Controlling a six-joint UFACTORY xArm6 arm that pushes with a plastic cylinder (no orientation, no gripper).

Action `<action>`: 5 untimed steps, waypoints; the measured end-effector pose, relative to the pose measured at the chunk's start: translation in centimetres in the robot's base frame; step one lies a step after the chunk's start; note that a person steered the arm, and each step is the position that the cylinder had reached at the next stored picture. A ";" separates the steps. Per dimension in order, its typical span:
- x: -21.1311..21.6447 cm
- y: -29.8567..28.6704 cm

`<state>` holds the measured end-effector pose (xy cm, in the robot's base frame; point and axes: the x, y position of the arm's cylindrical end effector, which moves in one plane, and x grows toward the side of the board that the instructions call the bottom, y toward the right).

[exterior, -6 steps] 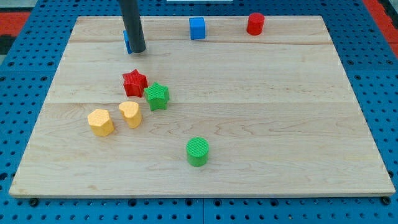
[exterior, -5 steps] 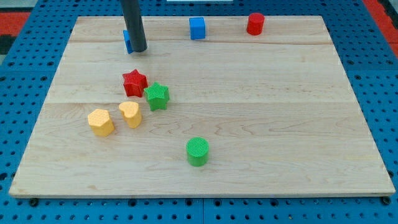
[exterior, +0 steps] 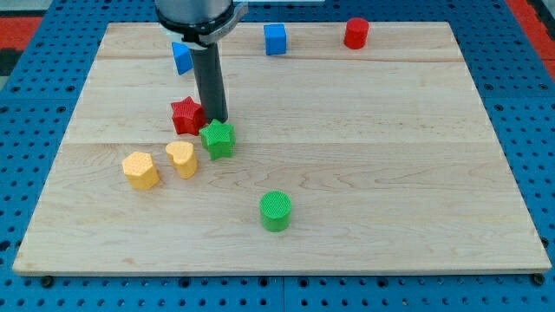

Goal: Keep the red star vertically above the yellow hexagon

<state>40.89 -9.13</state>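
The red star (exterior: 185,115) lies left of the board's middle. My tip (exterior: 215,120) stands right against its right side, just above the green star (exterior: 218,139). The yellow hexagon (exterior: 140,170) lies below and to the left of the red star, with the yellow heart (exterior: 182,159) beside it on its right. The red star's right edge hides part of the rod.
A blue block (exterior: 181,56), a blue cube (exterior: 275,39) and a red cylinder (exterior: 355,33) sit along the view's top of the wooden board (exterior: 390,173). A green cylinder (exterior: 276,211) stands lower, near the middle.
My tip has moved down and to the right, from beside the blue block at the top to the red star's right side. The blue block now shows fully. The blocks have barely shifted.
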 end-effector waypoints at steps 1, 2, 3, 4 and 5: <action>1.0 -3.3; 1.1 -3.7; 1.1 -6.5; 1.1 -8.0; 1.8 -11.9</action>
